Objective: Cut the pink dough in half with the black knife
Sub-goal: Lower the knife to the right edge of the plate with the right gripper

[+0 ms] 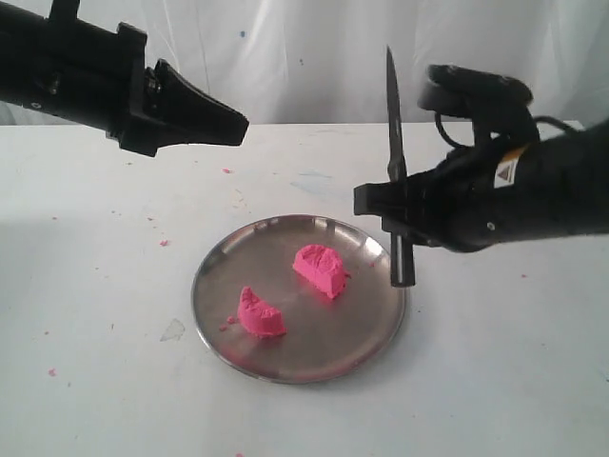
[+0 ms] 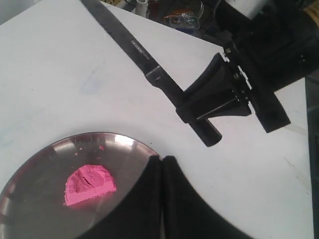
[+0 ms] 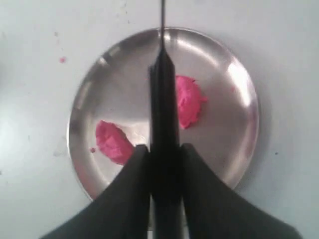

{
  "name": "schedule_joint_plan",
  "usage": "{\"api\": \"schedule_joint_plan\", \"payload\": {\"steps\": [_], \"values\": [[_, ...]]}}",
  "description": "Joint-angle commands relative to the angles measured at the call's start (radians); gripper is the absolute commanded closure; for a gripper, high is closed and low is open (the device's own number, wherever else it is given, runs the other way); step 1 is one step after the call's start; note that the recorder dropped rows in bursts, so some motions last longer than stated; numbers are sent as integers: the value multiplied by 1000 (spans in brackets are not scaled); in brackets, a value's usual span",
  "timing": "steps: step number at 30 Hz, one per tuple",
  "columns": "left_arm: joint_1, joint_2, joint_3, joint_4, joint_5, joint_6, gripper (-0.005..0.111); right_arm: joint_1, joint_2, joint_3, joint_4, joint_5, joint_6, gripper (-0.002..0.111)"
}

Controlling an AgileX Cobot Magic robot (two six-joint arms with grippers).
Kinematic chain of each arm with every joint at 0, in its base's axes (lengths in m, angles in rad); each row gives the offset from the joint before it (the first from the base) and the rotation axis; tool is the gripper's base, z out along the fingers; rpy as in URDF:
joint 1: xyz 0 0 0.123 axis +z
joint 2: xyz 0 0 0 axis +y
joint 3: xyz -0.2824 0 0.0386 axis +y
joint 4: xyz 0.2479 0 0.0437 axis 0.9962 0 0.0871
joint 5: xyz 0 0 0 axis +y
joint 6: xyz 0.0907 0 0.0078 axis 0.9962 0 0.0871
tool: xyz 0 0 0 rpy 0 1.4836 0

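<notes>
The pink dough lies in two half-lumps on the steel plate [image 1: 376, 328]: one half [image 1: 320, 269] towards the back right, the other [image 1: 260, 314] at the front left. My right gripper [image 1: 395, 217] is shut on the handle of the black knife [image 1: 392, 114], held above the plate's right edge with the blade pointing up. In the right wrist view the knife [image 3: 163, 94] crosses over the plate between the two halves [image 3: 188, 101] [image 3: 112, 141]. My left gripper [image 1: 238, 122] hangs high above the table at the back left, shut and holding nothing; its view shows one dough half [image 2: 89, 184].
Tiny pink crumbs [image 1: 164, 243] dot the white table [image 1: 95, 381] around the plate. A small clear scrap [image 1: 173, 330] lies just left of the plate. A white curtain [image 1: 314, 48] hangs behind the table.
</notes>
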Motion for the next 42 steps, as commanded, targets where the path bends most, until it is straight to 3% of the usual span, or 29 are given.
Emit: {"api": "schedule_joint_plan", "payload": {"steps": [1, 4, 23, 42], "values": [[3, -11, 6, -29, 14, -8, 107, -11, -3, 148, 286, -227, 7, 108], [3, -11, 6, -29, 4, -8, 107, -2, 10, 191, 381, -295, 7, 108], [3, -11, 6, -20, -37, -8, 107, 95, 285, 195, 441, -394, 34, 108], [3, -11, 6, -13, -39, -8, 107, 95, 472, 39, 622, -289, -82, 108]]}}
